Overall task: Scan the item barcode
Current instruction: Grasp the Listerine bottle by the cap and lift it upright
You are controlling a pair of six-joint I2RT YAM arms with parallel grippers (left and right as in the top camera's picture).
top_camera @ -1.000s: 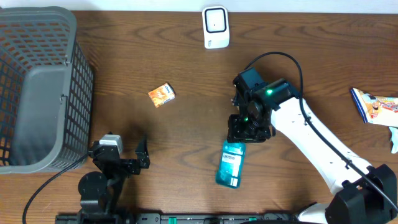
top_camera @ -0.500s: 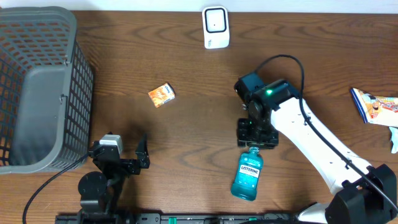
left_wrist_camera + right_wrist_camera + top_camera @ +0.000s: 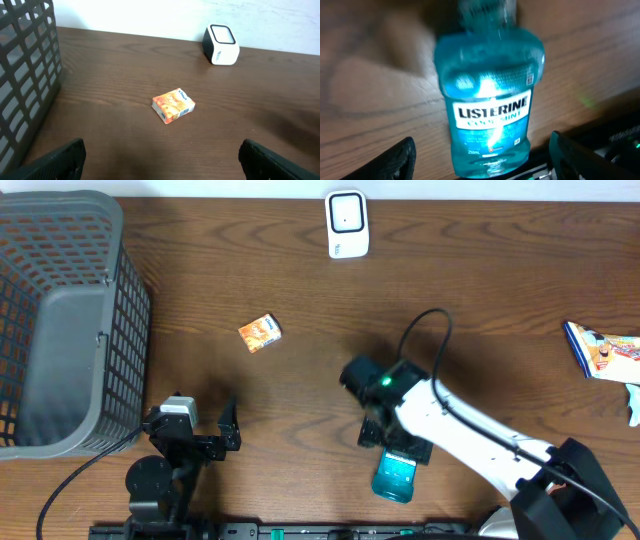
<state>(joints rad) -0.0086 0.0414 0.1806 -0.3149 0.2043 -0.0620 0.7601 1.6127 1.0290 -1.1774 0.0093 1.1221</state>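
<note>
We are finding the mouthwash bottle (image 3: pixel 490 115) lying label-up on the tabletop (image 3: pixel 370 75) near its front edge, the right end effector (image 3: pixel 485 152) spread wide over it, empty. We are judging it liquid-heavy, rigid and slick, so gripping across its waist suits

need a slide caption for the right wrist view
Blue Listerine mouthwash bottle lying label-up on the wooden table, framed by the open right tool.
</note>
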